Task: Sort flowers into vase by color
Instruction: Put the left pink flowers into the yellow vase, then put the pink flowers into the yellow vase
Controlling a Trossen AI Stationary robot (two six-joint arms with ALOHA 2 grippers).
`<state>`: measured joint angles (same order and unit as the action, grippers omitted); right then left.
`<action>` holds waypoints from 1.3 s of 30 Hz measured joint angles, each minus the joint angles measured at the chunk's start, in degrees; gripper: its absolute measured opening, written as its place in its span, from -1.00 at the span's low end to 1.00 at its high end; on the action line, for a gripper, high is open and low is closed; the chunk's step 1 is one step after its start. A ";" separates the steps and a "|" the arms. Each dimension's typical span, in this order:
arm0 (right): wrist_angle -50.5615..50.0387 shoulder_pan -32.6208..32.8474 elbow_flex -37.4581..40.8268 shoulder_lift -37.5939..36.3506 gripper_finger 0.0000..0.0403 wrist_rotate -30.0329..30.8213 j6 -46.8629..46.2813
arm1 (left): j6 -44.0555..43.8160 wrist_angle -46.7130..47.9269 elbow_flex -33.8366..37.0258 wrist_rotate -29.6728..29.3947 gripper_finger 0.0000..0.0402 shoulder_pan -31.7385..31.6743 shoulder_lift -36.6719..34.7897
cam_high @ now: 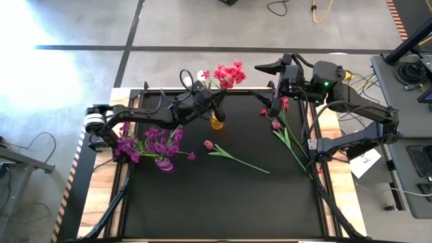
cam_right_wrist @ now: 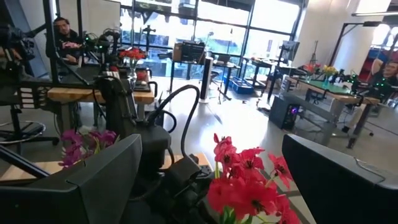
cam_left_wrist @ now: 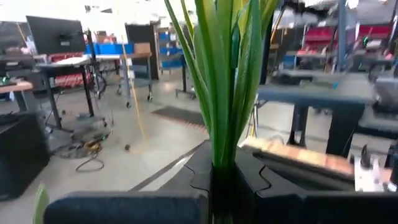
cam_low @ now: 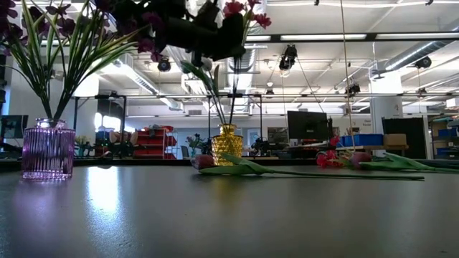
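Note:
My left gripper hovers over the yellow vase near the far edge, shut on the stems of a red-pink bunch. A white tulip shows beside that bunch. In the low view the stems run from the gripper down into the yellow vase. The purple vase holds purple flowers. A pink bud lies on the mat on its stem. My right gripper is open, above red flowers lying at the right. My left gripper pinches the bunch's green stems and leaves between its two fingers, well below the blooms. It comes in level from the table's left, across the stems. The bunch stands upright, its lower stems reaching into the yellow vase's mouth.
The red flowers' long stems run along the right edge of the black mat. Wooden strips border the mat on both sides. The pink bud's stem stretches across the middle. A person sits in the room beyond.

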<state>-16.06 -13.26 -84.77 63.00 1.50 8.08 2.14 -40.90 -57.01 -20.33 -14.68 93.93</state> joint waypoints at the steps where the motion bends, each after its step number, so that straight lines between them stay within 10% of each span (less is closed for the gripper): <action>1: -0.07 0.00 0.00 0.00 0.89 0.00 -0.18 | -0.04 1.11 0.00 -0.42 -0.97 0.00 0.00; 17: -10.35 -0.02 0.00 0.02 0.89 0.18 -6.74 | -9.39 34.71 -6.34 0.16 -0.62 -0.13 -2.89; 27: -41.80 -2.88 0.40 0.07 0.89 15.01 -33.35 | -10.56 63.21 -20.45 9.39 -0.02 0.00 -2.71; 39: -57.19 -15.10 7.79 4.79 0.83 5.51 -47.75 | -10.41 90.55 -35.92 12.13 0.36 0.71 -2.89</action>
<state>-73.25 -28.36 -76.98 67.79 7.01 -39.67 -8.27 49.65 -92.94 -8.19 -13.96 91.04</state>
